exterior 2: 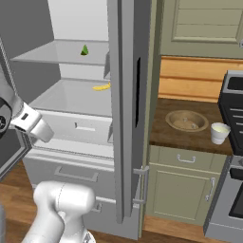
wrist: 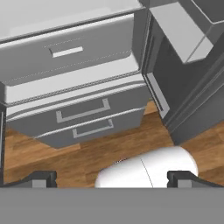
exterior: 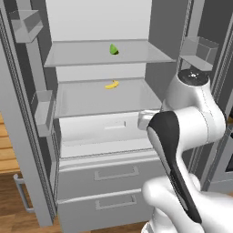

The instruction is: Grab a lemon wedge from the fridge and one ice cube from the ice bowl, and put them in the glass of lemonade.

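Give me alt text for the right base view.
An open fridge on the left holds a green lemon wedge on a shelf. To its right, a wooden counter carries a tan ice bowl and a small glass of lemonade.

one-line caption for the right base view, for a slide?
Open fridge with lemon wedge shelved; ice bowl and glass of lemonade on counter.

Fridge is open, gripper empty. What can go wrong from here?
1. Two small items sit inside the fridge: a green piece on the upper shelf, a yellow banana on the shelf below. Grabbing the wrong one is possible.
2. The open gripper points down at the drawers, so the arm must swing up past the shelf edges and may clip them.
3. The open door stands between the fridge and the glass of lemonade.
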